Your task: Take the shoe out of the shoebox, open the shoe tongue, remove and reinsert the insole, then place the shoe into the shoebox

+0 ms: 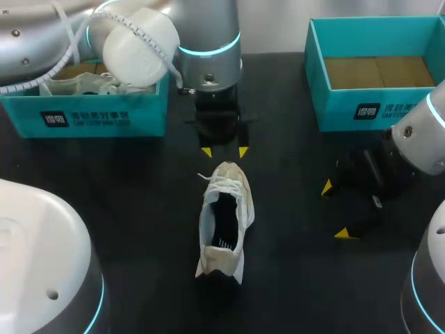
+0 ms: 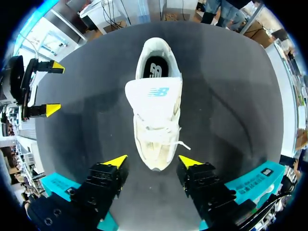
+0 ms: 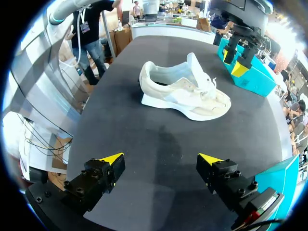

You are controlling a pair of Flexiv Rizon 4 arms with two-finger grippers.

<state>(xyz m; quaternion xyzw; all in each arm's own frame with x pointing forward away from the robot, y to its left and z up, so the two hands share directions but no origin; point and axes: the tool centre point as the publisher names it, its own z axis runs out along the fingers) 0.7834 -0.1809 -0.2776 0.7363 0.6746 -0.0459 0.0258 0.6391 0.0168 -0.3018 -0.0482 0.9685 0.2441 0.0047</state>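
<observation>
A cream and white shoe (image 1: 224, 219) lies upright on the black table, toe toward the back, with its tongue (image 2: 156, 91) raised and the dark insole (image 2: 154, 67) showing in the opening. My left gripper (image 1: 224, 152) hangs at the toe, and in the left wrist view its open yellow-tipped fingers (image 2: 118, 161) flank the toe with small gaps on both sides. My right gripper (image 1: 335, 211) stands open to the right of the shoe, holding nothing. In the right wrist view the shoe (image 3: 185, 94) lies side-on well ahead of that gripper (image 3: 161, 159).
A teal shoebox (image 1: 104, 115) at the back left holds another pale shoe and is partly covered by my left arm. A second teal shoebox (image 1: 341, 104) at the back right shows only its cardboard floor. Bare black tabletop surrounds the shoe.
</observation>
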